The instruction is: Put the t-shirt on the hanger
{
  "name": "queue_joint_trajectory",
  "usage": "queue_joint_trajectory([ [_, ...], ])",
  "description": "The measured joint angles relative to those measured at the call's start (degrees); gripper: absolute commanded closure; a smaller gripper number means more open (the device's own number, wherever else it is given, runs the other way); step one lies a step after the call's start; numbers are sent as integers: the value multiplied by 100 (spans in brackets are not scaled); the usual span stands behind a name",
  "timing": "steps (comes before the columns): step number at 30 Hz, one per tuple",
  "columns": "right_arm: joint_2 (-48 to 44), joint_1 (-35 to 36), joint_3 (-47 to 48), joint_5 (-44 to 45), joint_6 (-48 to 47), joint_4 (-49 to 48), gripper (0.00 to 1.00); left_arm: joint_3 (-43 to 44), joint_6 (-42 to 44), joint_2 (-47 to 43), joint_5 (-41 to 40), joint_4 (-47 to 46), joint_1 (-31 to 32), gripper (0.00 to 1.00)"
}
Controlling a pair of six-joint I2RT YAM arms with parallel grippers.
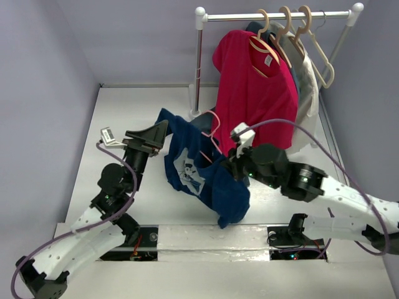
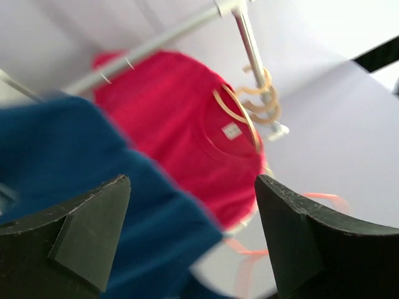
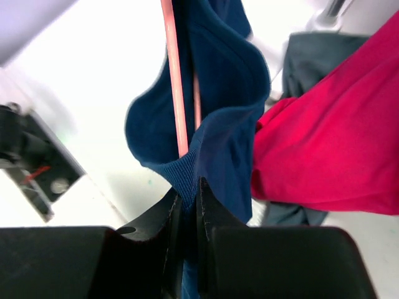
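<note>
Holding the t-shirt (image 1: 201, 169) up in the air above the counter (image 1: 124, 112), between the two arms, with the navy cloth draping from a raised corner at the upper left down to a loose fold near the bases. Pinching its ribbed collar edge in the right end effector (image 3: 187, 199), jaws pressed almost together, with the thin pink wire of the hanger (image 3: 174, 75) running down into the same pinch and pointing up and away, toward the red t-shirt (image 1: 255, 93). Standing the left end effector (image 2: 191, 184) spread wide and gripping nothing, just beside the raised corner, with the cloth lying to its right; touching or not, impossible to tell. Judging the left arm nearer to the free shoulder, so probably the one for pulling it over the hanger's end. Finding only in the top view the pink loop rising above the collar, but there and in the right wrist view the pinch itself. Getting from the left wrist view blurred navy at the lower left, reaching into the space between the jaws.
</note>
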State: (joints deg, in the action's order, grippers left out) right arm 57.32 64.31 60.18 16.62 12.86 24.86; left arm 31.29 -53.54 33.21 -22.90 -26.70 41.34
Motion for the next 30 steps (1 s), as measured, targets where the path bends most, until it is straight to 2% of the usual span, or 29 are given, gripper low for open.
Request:
queue_joint_trajectory([
  [5, -378, -22, 927, -15, 26, 1075, 100, 350, 861, 50, -328, 678, -13, 20],
  [8, -363, -22, 1764, -37, 35, 1961, 100, 343, 1318, 271, -260, 822, -17, 21],
  [17, -448, -22, 4321, 26, -15, 3624, 100, -46, 2461, 426, 455, -116, -17, 20],
  [20, -407, -22, 4870, -48, -50, 3930, 100, -37, 2839, 708, 621, -649, -17, 20],
  [25, -332, -22, 5049, -205, -66, 4236, 100, 409, 3475, 1773, 710, -1296, -17, 20],
  [28, -293, -22, 4905, -210, -63, 4345, 100, 573, 3703, 2402, 942, -1644, -33, 42],
  [29, -291, -22, 4826, -208, -63, 4371, 100, 601, 3759, 2514, 999, -1690, -33, 61],
  [30, -291, -22, 4743, -205, -61, 4382, 100, 664, 3790, 2695, 1091, -1749, -33, 74],
])
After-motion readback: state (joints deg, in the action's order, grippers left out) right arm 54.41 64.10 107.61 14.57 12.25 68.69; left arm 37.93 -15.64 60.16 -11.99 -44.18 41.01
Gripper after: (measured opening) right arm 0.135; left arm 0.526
